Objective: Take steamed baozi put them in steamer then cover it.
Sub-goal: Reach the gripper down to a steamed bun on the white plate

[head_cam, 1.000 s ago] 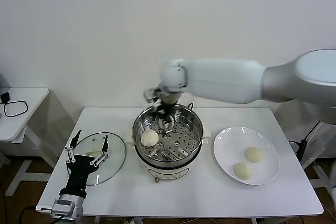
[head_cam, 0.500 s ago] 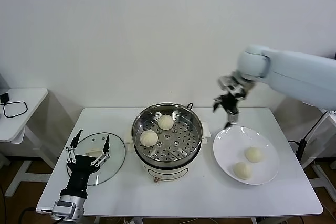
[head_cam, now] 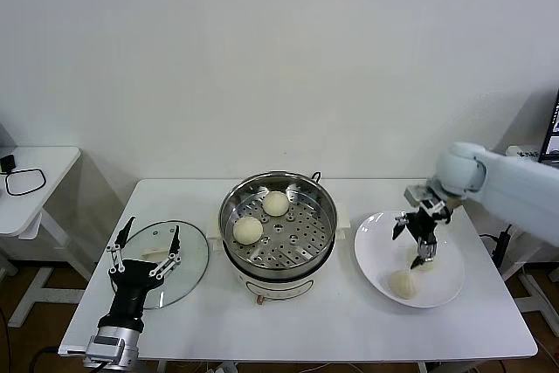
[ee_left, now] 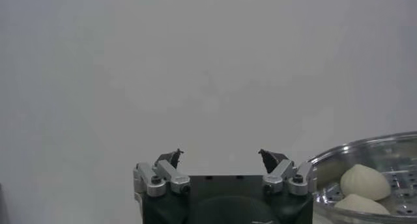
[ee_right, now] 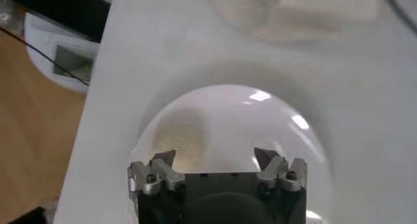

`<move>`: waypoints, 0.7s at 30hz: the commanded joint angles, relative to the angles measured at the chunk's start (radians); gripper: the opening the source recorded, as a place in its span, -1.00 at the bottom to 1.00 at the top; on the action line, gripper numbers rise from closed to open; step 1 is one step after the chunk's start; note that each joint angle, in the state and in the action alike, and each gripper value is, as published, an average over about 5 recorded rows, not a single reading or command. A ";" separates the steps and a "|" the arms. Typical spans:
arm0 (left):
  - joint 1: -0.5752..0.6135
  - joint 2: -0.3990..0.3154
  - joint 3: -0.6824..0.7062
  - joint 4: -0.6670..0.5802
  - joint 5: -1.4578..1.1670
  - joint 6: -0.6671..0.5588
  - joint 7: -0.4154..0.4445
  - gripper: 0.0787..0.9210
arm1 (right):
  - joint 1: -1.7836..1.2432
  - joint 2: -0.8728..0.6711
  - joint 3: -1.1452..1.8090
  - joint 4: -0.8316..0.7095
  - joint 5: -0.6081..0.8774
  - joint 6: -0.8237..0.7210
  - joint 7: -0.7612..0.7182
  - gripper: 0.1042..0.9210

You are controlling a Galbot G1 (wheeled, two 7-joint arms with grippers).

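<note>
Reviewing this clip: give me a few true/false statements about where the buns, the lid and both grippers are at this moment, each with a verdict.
1. Two baozi lie in the steamer. True.
2. The glass lid covers the steamer. False: it lies flat on the table, on the steamer's left.
3. The right gripper is open above the white plate. True.
4. The right gripper holds a bun. False: nothing is between its fingers; the plate's buns lie beneath it.
5. The left gripper is shut on the lid's handle. False: it is open over the lid, gripping nothing.
</note>
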 commanded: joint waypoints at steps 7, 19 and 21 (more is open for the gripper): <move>0.004 0.004 -0.007 0.015 0.002 -0.009 -0.002 0.77 | -0.145 0.004 0.063 -0.034 -0.060 0.007 0.020 0.76; 0.003 0.003 -0.011 0.020 0.001 -0.013 -0.005 0.77 | -0.173 0.026 0.078 -0.052 -0.087 0.000 0.031 0.71; 0.002 0.003 -0.011 0.020 0.000 -0.013 -0.005 0.77 | -0.174 0.024 0.082 -0.050 -0.092 0.001 0.033 0.62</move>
